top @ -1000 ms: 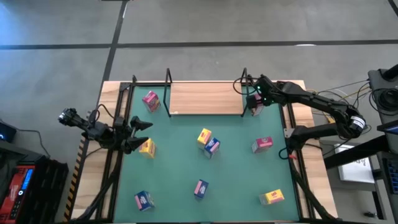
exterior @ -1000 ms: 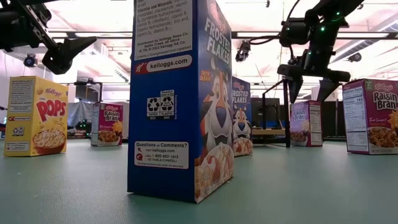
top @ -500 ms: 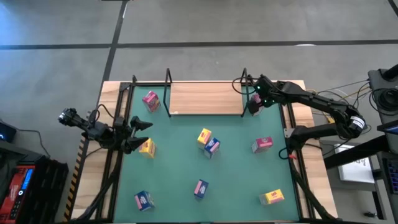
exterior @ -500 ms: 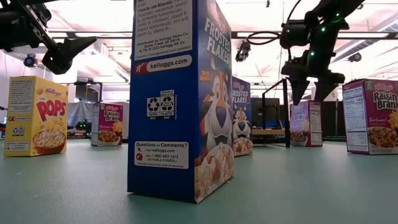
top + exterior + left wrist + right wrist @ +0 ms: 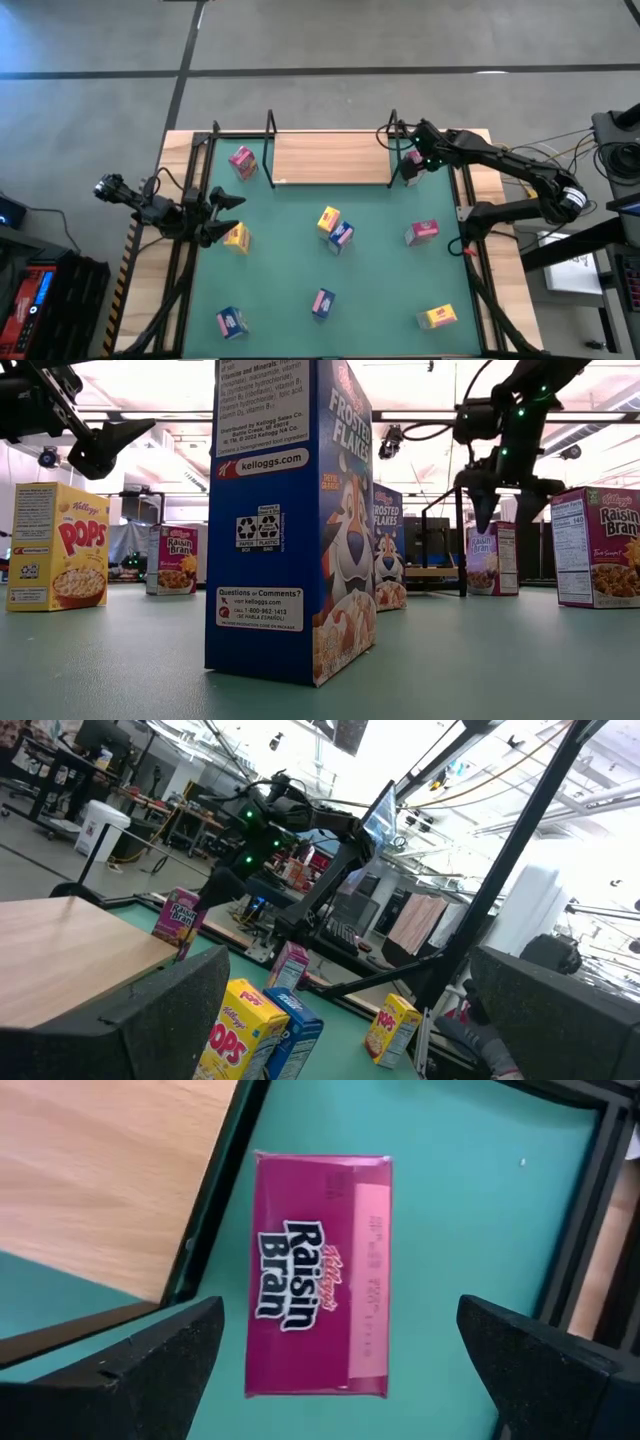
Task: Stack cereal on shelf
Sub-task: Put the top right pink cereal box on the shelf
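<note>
- The right gripper [image 5: 408,166] hangs at the upper right of the high view, its jaws spread wide over a pink Raisin Bran box [image 5: 320,1275] and not touching it.
- That box stands on the green mat [image 5: 380,270] just beside the black upright [image 5: 215,1200] at the shelf's right end, with open mat on its other side up to the black frame rail [image 5: 585,1200].
- The left gripper [image 5: 222,217] waits at the left edge of the counter, jaws spread, near a yellow box [image 5: 237,238].
- The shelf [image 5: 330,158], a light-wood board at upper centre, carries nothing.
- Another pink box [image 5: 242,161] stands left of the shelf; a yellow and blue pair [image 5: 334,227] sits mid-mat; the other boxes are scattered well apart toward the lower edge.
</note>
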Robot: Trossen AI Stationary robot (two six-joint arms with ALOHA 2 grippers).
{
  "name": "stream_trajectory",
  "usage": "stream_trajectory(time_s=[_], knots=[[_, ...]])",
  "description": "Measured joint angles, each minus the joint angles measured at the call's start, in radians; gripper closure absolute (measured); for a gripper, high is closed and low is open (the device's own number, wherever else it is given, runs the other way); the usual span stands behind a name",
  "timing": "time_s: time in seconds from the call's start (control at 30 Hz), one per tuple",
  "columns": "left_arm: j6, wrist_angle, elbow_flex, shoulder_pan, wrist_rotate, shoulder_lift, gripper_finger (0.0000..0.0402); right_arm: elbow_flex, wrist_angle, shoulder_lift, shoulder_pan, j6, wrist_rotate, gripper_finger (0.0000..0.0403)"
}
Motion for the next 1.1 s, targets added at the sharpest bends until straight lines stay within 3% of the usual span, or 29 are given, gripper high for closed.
stream_trajectory(time_s=[0.27, 0.63, 0.77, 1.1], knots=[[0.000, 0.000, 0.000, 0.000, 0.000, 0.000, 0.0003, -0.010, 0.001, -0.001, -0.011, 0.017, -0.008, 0.0031], [0.000, 0.000, 0.000, 0.000, 0.000, 0.000, 0.0003, -0.011, 0.003, -0.002, -0.011, -0.011, 0.011, 0.0206], [0.000, 0.000, 0.000, 0.000, 0.000, 0.000, 0.0003, -0.011, 0.002, -0.002, -0.011, -0.011, 0.010, 0.0247], [0.000, 0.000, 0.000, 0.000, 0.000, 0.000, 0.0003, -0.010, -0.048, -0.006, -0.009, 0.066, -0.073, 0.0246]])
